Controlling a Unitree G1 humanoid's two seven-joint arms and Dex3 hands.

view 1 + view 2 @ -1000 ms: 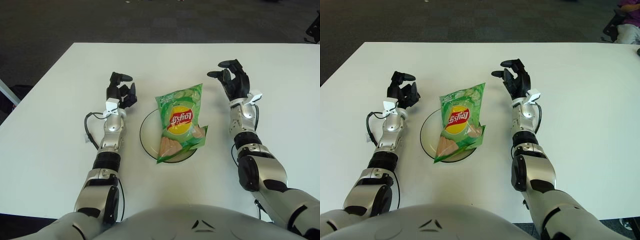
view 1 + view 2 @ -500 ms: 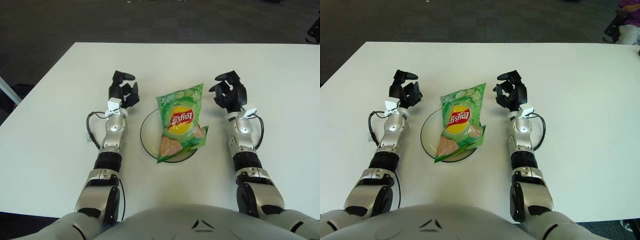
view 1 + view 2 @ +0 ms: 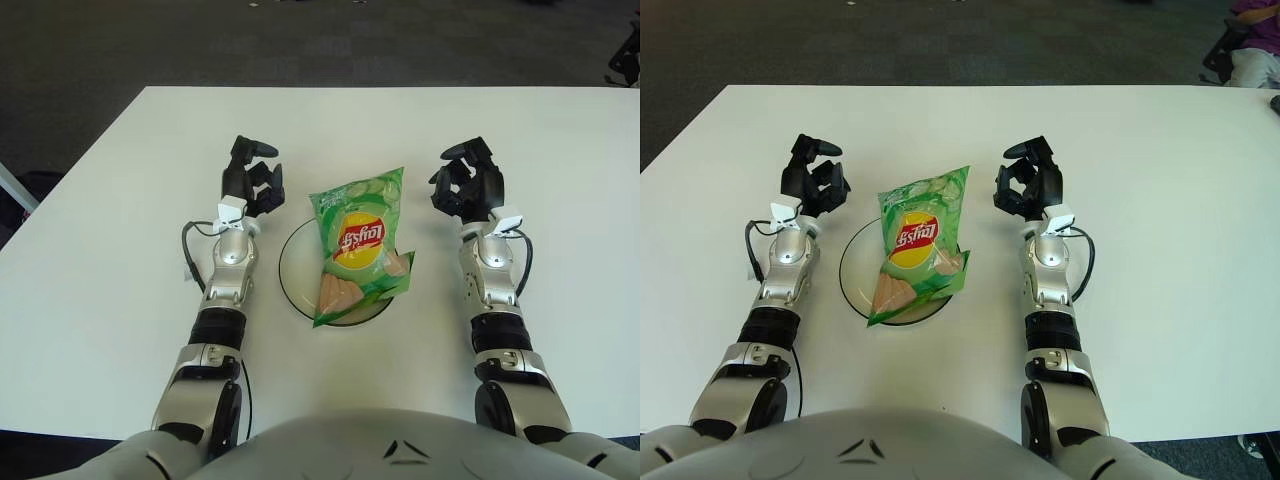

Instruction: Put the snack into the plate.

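Note:
A green Lay's snack bag lies across a clear round plate in the middle of the white table; its top end sticks out past the plate's far rim. My left hand hovers over the table just left of the plate, fingers loosely curled, holding nothing. My right hand hovers right of the bag, fingers loosely curled, holding nothing. Neither hand touches the bag.
The white table stretches wide on both sides. A black cable loops by my left forearm. Dark floor lies beyond the far edge.
My right hand has drawn back toward me and curled its fingers from spread. My left hand has shifted slightly forward and right. The bag has not moved.

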